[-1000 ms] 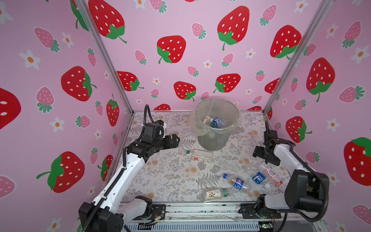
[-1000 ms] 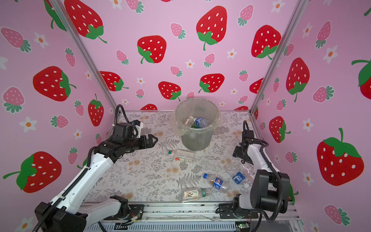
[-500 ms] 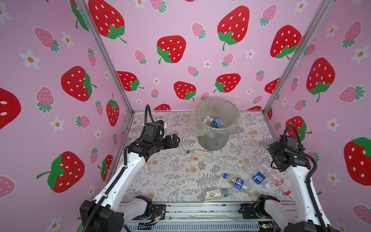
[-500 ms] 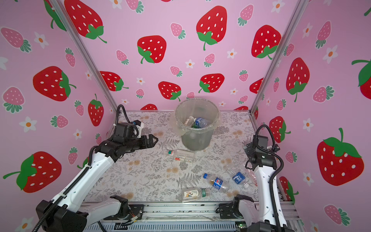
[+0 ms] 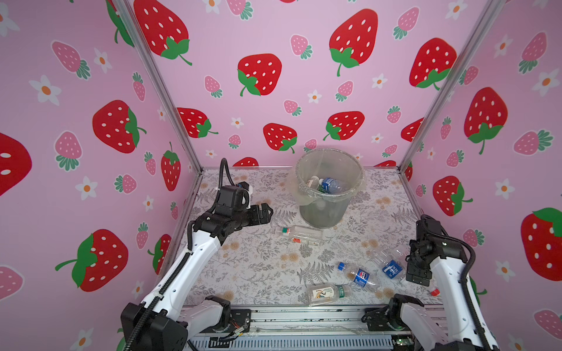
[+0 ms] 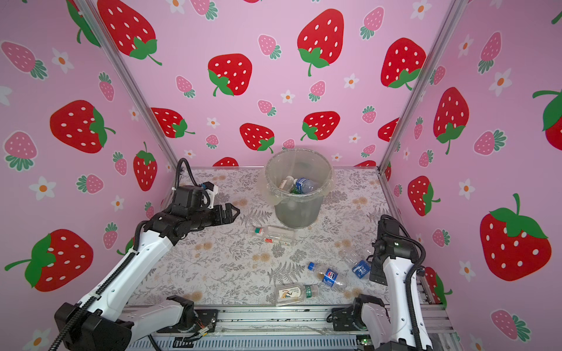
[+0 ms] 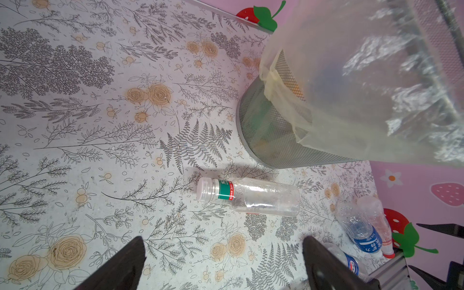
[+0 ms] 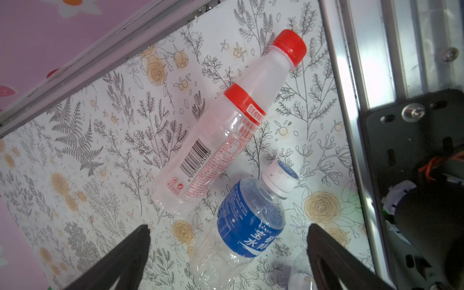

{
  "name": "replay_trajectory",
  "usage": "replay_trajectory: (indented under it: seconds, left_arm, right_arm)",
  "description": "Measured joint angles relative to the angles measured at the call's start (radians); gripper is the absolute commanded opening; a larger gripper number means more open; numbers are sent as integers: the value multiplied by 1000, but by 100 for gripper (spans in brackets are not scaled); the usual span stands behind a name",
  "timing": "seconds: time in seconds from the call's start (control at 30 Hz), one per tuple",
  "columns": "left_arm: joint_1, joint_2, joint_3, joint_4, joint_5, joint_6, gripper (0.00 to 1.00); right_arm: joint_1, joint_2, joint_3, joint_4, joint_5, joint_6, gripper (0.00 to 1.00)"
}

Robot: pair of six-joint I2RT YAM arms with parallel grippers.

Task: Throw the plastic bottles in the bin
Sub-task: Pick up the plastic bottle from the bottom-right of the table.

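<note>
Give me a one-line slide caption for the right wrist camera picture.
Open right gripper over a blue-label bottle and a red-capped bottle lying side by side on the floral tabletop.

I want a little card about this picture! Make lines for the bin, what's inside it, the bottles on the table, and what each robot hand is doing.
bin: grey, lined with a clear bag, upright at the back of the table
inside: bottle with a blue label and others
on the table: at least five bottles, lying down
nearest the bin: white-capped bottle
left gripper: open, empty, in the air beside the bin
right gripper: open, empty, above the blue-labelled bottle, which lies by the red-capped bottle
</note>
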Motion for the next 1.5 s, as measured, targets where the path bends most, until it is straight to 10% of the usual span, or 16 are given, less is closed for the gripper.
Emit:
replay_trajectory:
  seconds: [1.0, 1.5]
  left_arm:
    - [1, 55, 0, -2, -15, 2, 99]
    - [5, 65, 0, -5, -47, 8, 98]
  right_arm:
    - [-376, 237, -161, 265, -71, -216, 100]
    - [-397, 328, -175, 368, -72, -332, 61]
